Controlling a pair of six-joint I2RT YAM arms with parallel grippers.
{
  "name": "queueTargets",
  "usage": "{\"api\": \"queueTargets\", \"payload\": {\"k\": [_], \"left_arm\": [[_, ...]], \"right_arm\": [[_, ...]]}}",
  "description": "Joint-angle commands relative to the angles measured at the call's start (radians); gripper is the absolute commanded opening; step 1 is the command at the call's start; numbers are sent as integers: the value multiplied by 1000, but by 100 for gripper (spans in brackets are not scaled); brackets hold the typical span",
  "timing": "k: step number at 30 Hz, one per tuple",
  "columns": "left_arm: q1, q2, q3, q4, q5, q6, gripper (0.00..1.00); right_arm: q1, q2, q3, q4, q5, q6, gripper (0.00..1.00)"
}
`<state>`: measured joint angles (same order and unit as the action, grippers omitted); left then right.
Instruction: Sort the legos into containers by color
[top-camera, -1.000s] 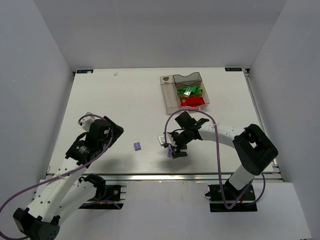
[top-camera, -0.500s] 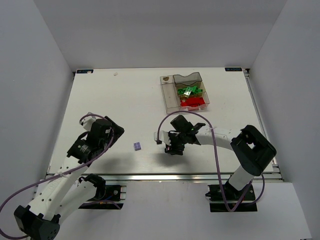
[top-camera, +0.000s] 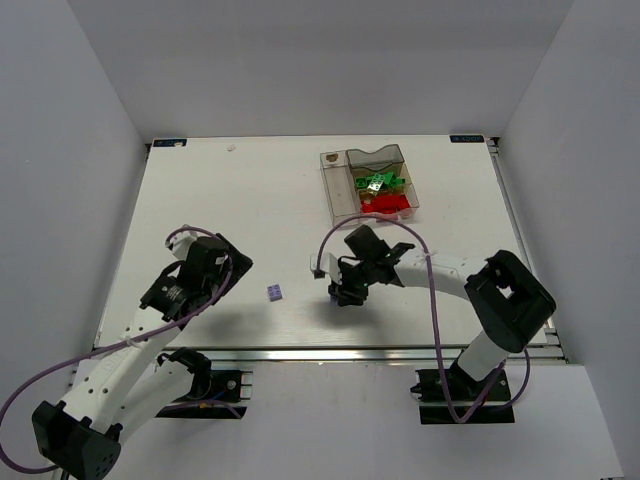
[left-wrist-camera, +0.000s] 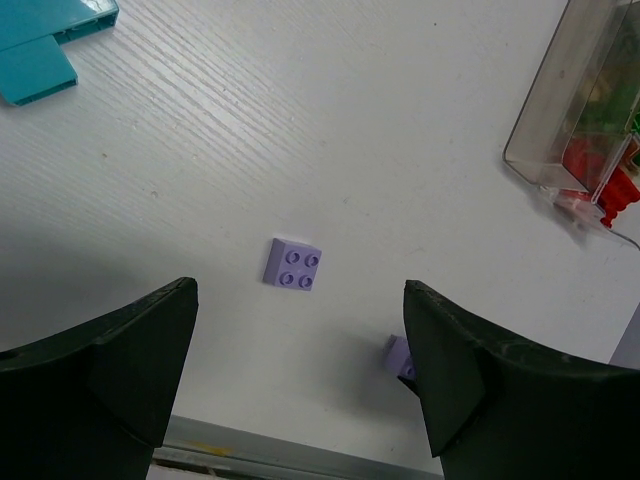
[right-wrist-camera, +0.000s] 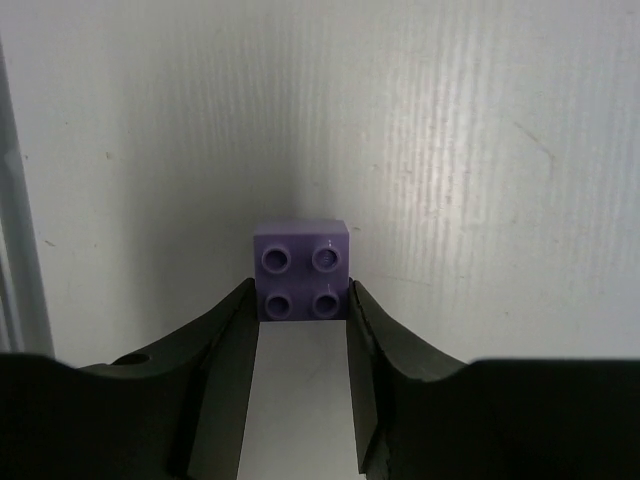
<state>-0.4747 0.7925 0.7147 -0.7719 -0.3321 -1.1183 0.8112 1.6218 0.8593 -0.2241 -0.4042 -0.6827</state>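
One lilac lego (right-wrist-camera: 302, 270) pinched between right fingers (right-wrist-camera: 225, 340), second lego (left-wrist-camera: 292, 264) lying apart

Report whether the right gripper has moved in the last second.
Yes. The right gripper has edged slightly left and away from the table's near rail, its fingers closing on a lilac brick.

I work over a white, faintly grained flat surface (top-camera: 230, 200). Plain pale grey walls (top-camera: 320, 60) enclose three sides. Light even, shadows soft.
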Motion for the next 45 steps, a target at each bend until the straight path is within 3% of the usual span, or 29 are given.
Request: {"api": "queueTargets", "payload": {"k": [1, 10, 18, 22, 31, 40, 42, 45], "left_arm": [[-1, -6, -9, 28, 21, 17, 93], [-1, 10, -23, 88, 88, 67, 93], [-10, 62, -11, 114, 122, 97, 93], [-10, 71, -8, 118, 128, 101, 93], [-19, 132, 2, 148, 157, 109, 93], [-19, 174, 11, 166, 171, 124, 93], [-19, 197, 17, 169, 177, 124, 93], [-19, 243, 35, 166, 186, 140, 93]], "right_arm": [[-79, -71, 104, 25, -88, 81, 0], [-348, 62, 512, 43, -33, 380, 0], [-532, 392, 1050, -102, 142, 653, 0], [-567, 504, 1179, -89, 226, 675, 0], [-627, 659, 1242, 40, 258, 663, 0], [-638, 707, 1218, 38, 238, 629, 0], [-641, 716, 1215, 42, 245, 615, 8], [-644, 736, 1224, 54, 251, 614, 12]]}}
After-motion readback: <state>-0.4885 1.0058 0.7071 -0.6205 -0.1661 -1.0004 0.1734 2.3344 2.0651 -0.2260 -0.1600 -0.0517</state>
